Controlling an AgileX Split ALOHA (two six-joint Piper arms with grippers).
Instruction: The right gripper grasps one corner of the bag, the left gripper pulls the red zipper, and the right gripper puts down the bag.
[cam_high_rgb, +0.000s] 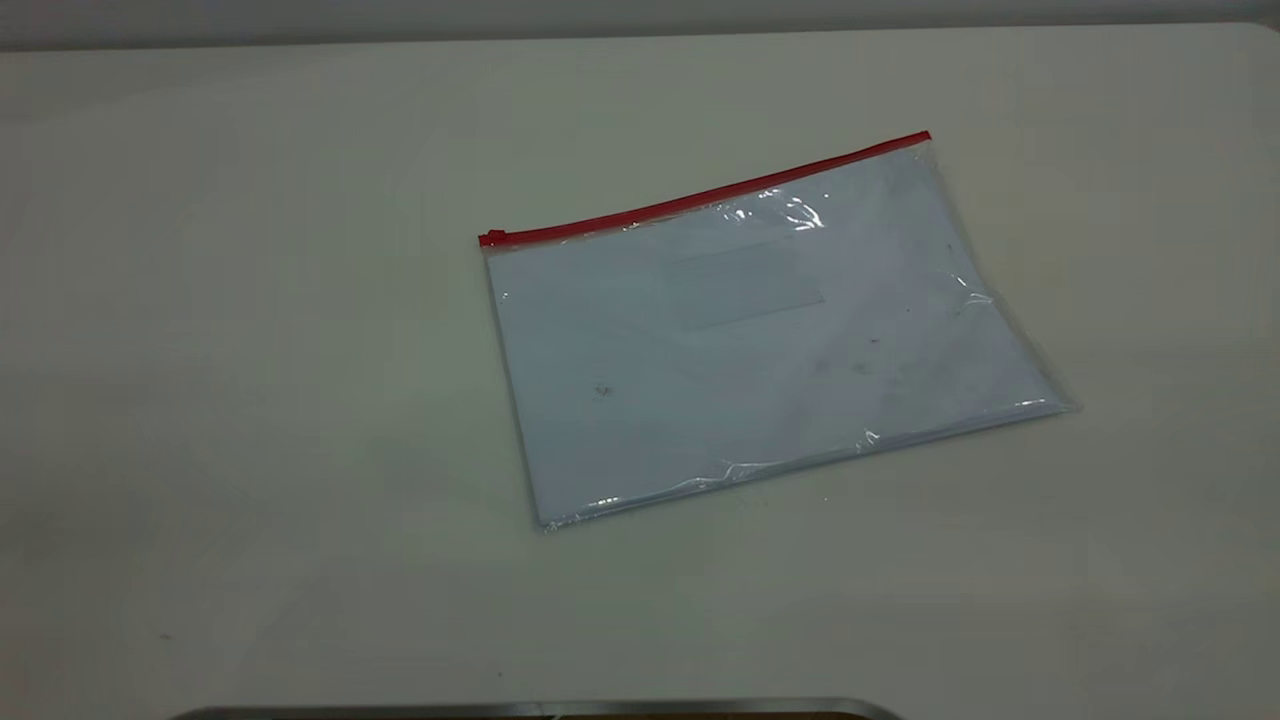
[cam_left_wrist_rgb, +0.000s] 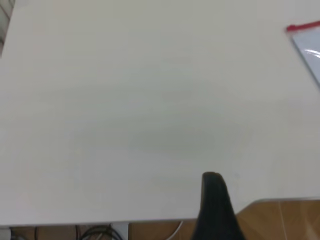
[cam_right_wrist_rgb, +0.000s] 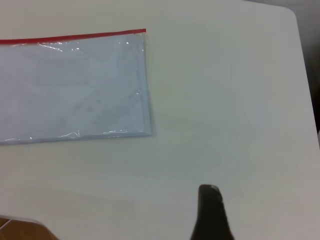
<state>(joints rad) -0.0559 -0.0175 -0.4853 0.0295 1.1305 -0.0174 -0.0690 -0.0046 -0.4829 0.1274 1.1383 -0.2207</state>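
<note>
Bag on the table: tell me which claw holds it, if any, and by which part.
Nothing is held. The bag lies flat on the table, untouched. The left claw and right claw are both off to the sides over bare table.

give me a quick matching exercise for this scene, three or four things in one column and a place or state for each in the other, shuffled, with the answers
Things:
1. the bag
2. the red zipper
3. the left tool
4. the right tool

Places or states:
A. runs along the bag's far long edge
B. above the table's edge, only a bag corner in its own view
C. lies flat on the white table, untouched
D. over bare table, apart from the bag's short end

Pairs: 1-C, 2-A, 3-B, 4-D
</note>
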